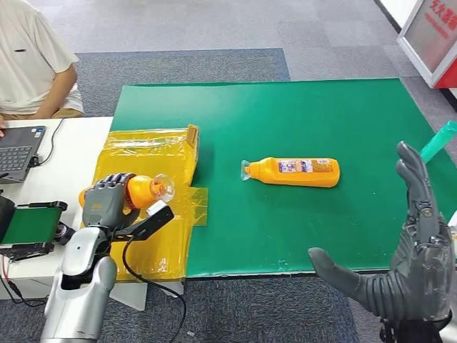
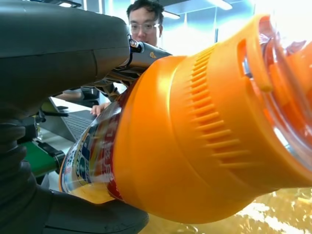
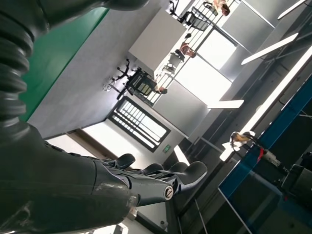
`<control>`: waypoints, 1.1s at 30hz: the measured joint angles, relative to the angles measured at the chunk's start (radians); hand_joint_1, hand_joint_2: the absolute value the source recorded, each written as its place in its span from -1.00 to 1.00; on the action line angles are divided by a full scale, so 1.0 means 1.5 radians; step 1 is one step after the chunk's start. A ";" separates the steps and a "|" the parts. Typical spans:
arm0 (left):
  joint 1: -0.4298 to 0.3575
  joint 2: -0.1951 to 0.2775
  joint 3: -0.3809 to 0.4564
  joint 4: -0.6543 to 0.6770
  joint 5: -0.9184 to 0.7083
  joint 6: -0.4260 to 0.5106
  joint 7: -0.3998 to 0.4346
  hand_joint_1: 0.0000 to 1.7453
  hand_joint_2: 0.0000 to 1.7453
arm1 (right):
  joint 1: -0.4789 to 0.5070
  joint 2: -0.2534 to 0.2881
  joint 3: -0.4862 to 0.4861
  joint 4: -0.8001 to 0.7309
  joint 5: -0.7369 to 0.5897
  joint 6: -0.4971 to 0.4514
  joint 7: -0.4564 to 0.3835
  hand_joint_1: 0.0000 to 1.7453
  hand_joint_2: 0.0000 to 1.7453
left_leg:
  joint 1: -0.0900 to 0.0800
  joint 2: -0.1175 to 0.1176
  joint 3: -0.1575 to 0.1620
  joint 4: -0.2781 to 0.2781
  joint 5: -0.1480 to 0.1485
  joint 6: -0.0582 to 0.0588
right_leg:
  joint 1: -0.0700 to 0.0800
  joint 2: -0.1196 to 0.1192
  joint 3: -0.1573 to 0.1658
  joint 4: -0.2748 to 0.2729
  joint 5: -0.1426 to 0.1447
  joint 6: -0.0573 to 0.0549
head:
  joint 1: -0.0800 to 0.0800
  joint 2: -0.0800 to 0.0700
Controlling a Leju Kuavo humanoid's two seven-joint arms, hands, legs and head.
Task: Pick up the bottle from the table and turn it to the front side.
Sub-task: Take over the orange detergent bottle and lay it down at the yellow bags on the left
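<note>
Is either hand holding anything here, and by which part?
The left hand grips an orange bottle around its body, the clear-capped end sticking out. The right hand holds nothing, fingers apart. A second bottle lies on the green mat.

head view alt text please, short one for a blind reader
The robot's left hand holds an orange bottle over a yellow plastic sheet, while a second orange bottle lies on its side on the green mat. The right hand hangs open.

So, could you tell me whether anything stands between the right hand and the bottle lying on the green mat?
Nothing visible does. The right hand is open at the table's near right edge, and only bare green mat lies between it and the lying bottle. The left hand holds another bottle off to the side.
</note>
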 joint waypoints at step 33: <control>0.018 -0.028 0.000 -0.034 0.114 0.009 -0.044 -1.00 1.00 | 0.037 -0.001 -0.003 -0.021 0.037 -0.036 -0.023 -1.00 1.00 | 0.000 0.000 0.000 0.000 0.000 0.000 | 0.000 0.000 0.000 0.000 0.000 0.000 | 0.000 0.000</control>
